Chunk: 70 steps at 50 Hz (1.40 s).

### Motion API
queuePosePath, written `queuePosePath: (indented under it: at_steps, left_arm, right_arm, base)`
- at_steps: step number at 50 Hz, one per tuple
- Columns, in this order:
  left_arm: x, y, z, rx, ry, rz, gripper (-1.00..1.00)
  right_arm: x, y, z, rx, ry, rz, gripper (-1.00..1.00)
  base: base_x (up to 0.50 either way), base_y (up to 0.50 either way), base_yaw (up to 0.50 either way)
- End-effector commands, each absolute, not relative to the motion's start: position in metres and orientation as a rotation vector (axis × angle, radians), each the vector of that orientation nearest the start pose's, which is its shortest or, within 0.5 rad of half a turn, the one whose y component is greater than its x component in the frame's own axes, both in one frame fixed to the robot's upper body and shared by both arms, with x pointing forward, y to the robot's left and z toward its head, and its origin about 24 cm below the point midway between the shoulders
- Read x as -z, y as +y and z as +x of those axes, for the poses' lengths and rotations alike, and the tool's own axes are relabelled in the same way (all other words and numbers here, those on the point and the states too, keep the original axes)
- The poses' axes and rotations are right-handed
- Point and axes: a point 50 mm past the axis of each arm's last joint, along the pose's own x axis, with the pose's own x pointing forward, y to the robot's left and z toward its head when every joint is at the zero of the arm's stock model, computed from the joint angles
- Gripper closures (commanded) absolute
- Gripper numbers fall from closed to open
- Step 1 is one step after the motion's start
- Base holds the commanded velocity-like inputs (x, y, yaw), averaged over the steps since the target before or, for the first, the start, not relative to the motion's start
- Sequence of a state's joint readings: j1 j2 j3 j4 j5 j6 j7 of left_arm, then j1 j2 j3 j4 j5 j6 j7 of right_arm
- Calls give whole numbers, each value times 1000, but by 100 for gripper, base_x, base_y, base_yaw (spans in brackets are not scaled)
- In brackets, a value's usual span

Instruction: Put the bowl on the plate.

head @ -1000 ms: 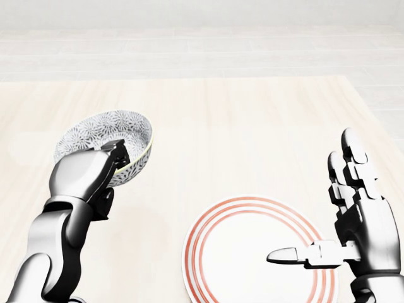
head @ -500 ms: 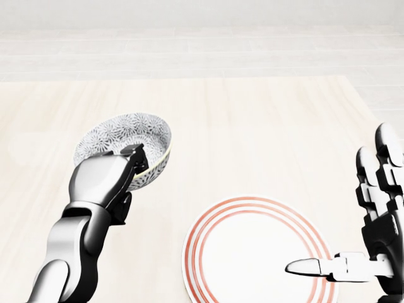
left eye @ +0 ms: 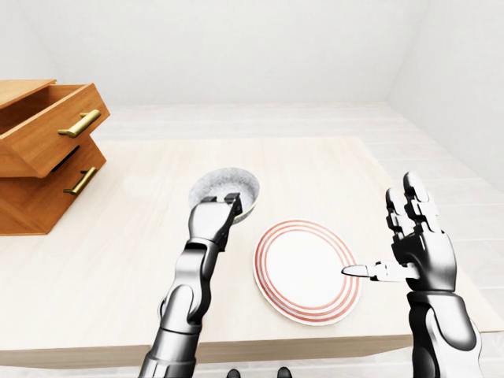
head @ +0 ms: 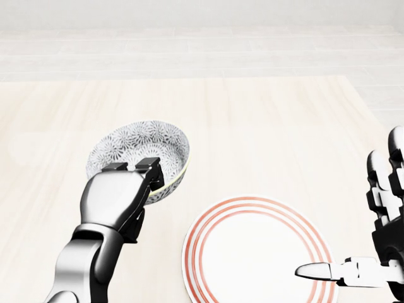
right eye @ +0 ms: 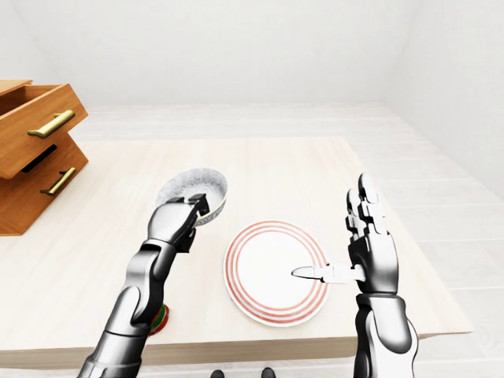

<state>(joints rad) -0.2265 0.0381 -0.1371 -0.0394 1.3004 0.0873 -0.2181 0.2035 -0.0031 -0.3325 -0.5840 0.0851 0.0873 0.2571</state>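
Observation:
A grey flower-patterned bowl (head: 140, 146) hangs tilted over the table, just up and left of the plate in the head view. My left hand (head: 139, 178) is shut on its near rim, fingers hooked over the edge. The white plate (head: 252, 255) with red rings lies flat on the table at the lower middle. My right hand (left eye: 391, 236) stands open at the plate's right edge, fingers upright and thumb pointing in over the rim, holding nothing.
A wooden drawer unit (left eye: 47, 150) with its top drawer pulled out stands at the table's left. A small red and green object (right eye: 160, 319) lies near the table's bottom edge under my left arm. The light wooden table (left eye: 118, 236) ends just below the plate.
My left hand has carried the bowl right and down in the head view, closer to the plate. The right hand has drawn away to the right.

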Motion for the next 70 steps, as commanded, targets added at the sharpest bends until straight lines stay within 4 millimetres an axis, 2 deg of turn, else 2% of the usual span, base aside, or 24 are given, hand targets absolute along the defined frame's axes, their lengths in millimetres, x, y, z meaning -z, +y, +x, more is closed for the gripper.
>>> queuePosePath:
  at_steps: [1, 17, 28, 35, 56, 70]
  left_arm:
    - [-103, 101, 272, 97, -190, 1360, 100]
    - [-97, 80, 252, 145, -235, 1344, 100]
    - [-91, 70, 249, 172, -252, 1337, 100]
    - [-92, 66, 247, 179, -262, 1337, 100]
    - [-89, 43, 239, 232, -295, 1321, 100]
    - [-79, 24, 238, 281, -313, 1315, 100]
  right_arm:
    - [-124, -221, 191, 95, -293, -78, -100]
    - [-121, -222, 188, 87, -281, -64, -100]
    - [-120, -221, 181, 75, -275, -64, -100]
    - [-113, -221, 180, 70, -248, -58, -100]
    - [-122, -224, 175, 78, -281, -73, -100]
    - [-119, -226, 178, 81, -268, -65, -100]
  base:
    - [0, 0, 0]
    - [0, 0, 0]
    - [0, 0, 0]
    - [0, 0, 0]
    - [0, 0, 0]
    - [0, 0, 0]
